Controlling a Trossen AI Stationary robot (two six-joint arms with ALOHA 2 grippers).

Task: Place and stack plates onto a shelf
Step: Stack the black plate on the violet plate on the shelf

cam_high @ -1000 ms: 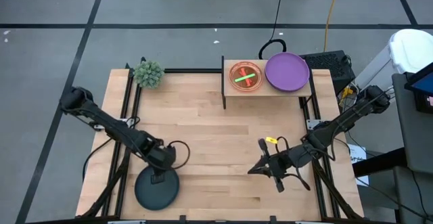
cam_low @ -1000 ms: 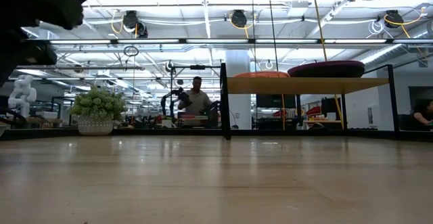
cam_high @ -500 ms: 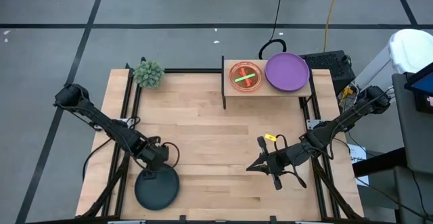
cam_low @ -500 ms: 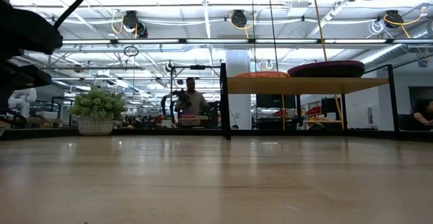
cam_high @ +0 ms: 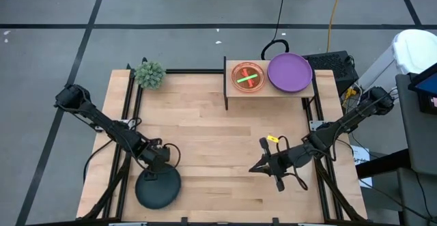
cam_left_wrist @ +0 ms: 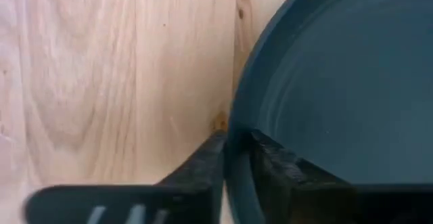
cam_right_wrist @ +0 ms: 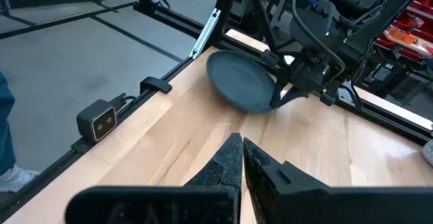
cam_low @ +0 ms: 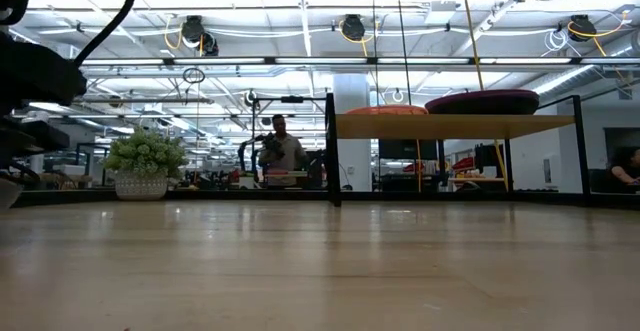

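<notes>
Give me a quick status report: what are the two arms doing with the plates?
Left gripper shut on dark teal plate rim, near table edge. Right gripper shut, empty, waiting mid-table. Shelf holds pink-red plate and purple plate. Path to shelf looks clear.

Grey tiled floor (cam_high: 61, 55) surrounds the wooden table (cam_high: 205, 123). On the table's far left corner: a potted plant (cam_low: 143, 164); beyond the far edge: a person (cam_low: 284, 153) at a workbench, a white column (cam_low: 352, 131), and ceiling strip lights (cam_low: 300, 61) overhead.

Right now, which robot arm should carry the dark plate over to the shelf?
Probably the left: the left gripper already pinches the dark teal plate by its rim. The right gripper is shut and empty, though nearer the shelf.
</notes>
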